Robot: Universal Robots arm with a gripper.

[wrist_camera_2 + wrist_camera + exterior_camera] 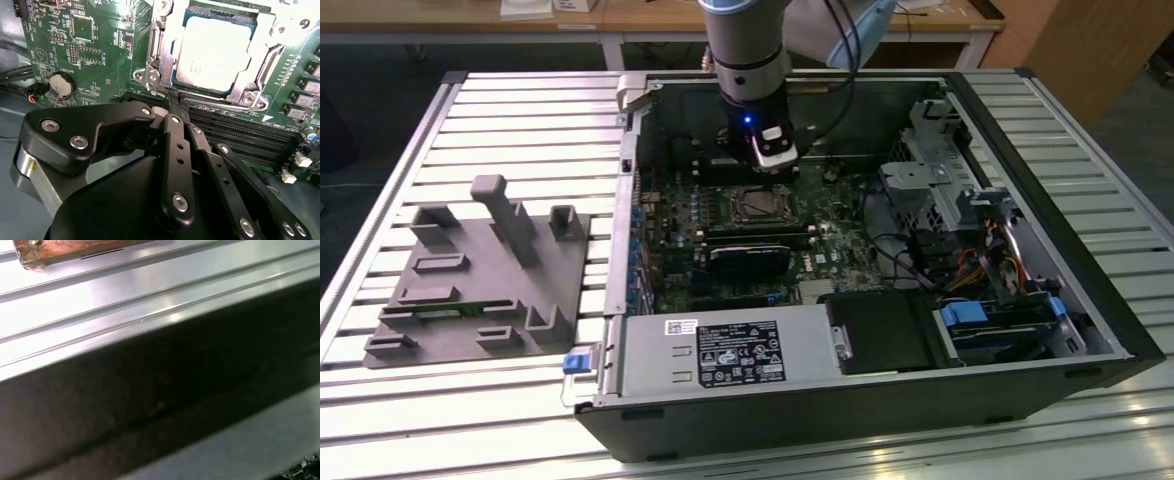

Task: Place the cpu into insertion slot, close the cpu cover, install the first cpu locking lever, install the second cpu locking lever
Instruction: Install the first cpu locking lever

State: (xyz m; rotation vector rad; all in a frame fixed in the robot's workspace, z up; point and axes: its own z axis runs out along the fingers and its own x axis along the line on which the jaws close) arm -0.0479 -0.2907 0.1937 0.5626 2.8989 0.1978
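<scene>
The cpu (215, 50), with its bright silver-grey top, lies flat in the insertion slot (761, 205) on the green board. The cpu cover (159, 42), a silver frame, lies down around it, and the chip shows through its window. My gripper (166, 102) hangs just over the socket's corner by a cover tab. Its black fingers (172, 145) are drawn together to a point, shut, with nothing seen between them. In the exterior view the gripper (779, 172) sits just behind the socket inside the open computer case.
Long black memory slots (240, 132) run beside the socket, under the fingers. A coin battery (60, 84) sits on the board. The case also holds a power supply (720, 352) and a drive cage (987, 320). A grey fixture (480, 270) lies at the exterior view's left. A dark case wall (160, 405) shows in the first wrist view.
</scene>
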